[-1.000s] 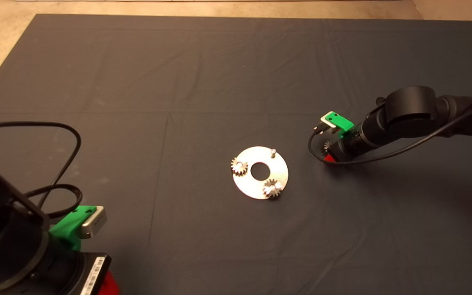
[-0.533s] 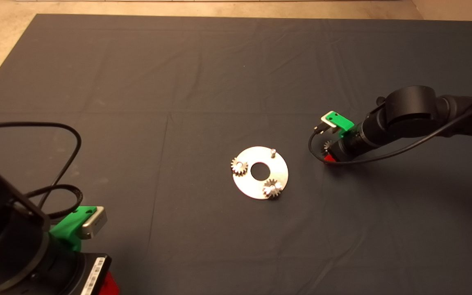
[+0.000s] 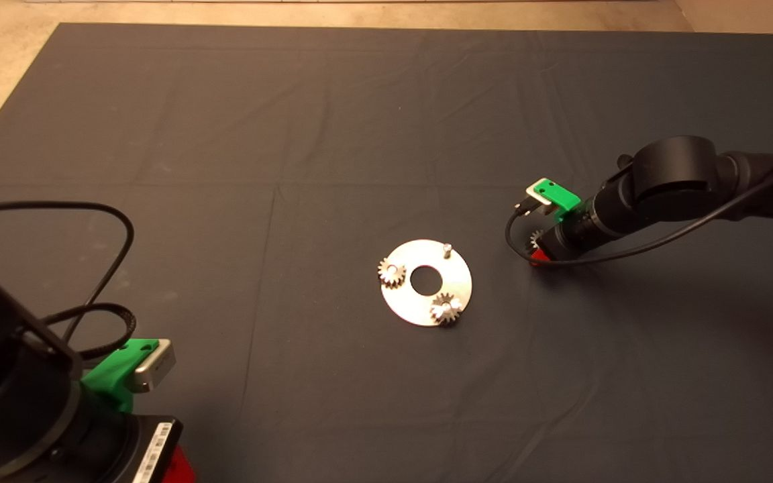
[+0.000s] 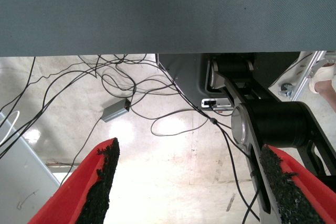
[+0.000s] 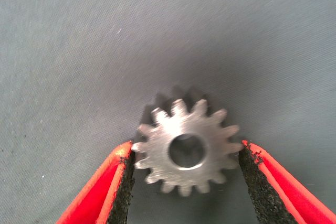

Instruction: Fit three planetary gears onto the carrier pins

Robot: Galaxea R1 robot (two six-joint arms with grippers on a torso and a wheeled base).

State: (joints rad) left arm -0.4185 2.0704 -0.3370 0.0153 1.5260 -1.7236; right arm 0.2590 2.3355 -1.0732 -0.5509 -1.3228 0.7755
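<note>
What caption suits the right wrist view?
Right gripper closed on the third planetary gear lying flat on the dark mat.

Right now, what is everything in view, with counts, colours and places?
planetary gears: three, silver-grey; two on pins of the disc, the third flat on the mat right of the disc
carrier pins: three, silver; one bare at the disc's far side
disc: one, silver, mid-mat
mat: one, dark
cables and small grey box: on the pale floor, seen by the left wrist
right pincer: red fingers closed on the third gear
left pincer: open, parked at the lower left
</note>
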